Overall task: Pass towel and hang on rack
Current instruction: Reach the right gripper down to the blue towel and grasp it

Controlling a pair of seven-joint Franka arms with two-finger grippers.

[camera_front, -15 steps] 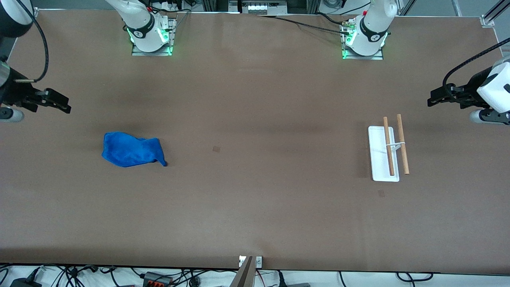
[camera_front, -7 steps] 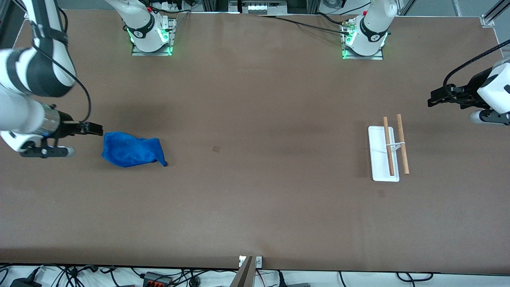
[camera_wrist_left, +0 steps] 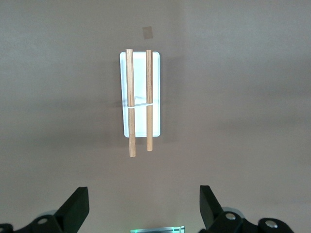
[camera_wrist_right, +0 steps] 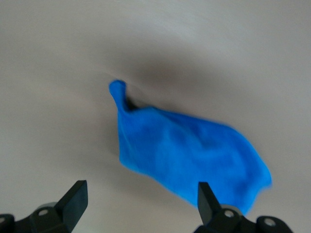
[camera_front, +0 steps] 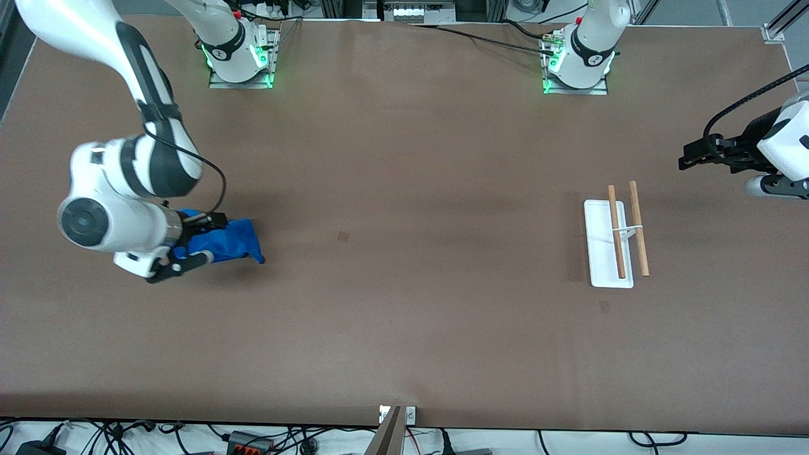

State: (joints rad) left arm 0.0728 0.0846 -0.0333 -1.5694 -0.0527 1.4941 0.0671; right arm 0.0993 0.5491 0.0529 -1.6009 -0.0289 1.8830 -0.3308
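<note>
Towel: blue, soft, crumpled, one corner drawn to a point; lies on the brown bench at the right arm's end.
Rack: flat white base, two parallel wooden rods; about 3 o'clock from the towel, well apart.
Right gripper: low over the towel, jaws wide open, empty.
Left gripper: waits above the bench beside the rack, jaws wide open, empty.

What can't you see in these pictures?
- Front view: the right arm covers part of the towel and hides its own tool over the towel.
- Front view: the left arm waits at the picture's edge; its tool is dark, its wrist cut off.
- Right wrist view: the towel is blurred.
- Left wrist view: the rack's thin supports are mostly hidden under the rods.
</note>
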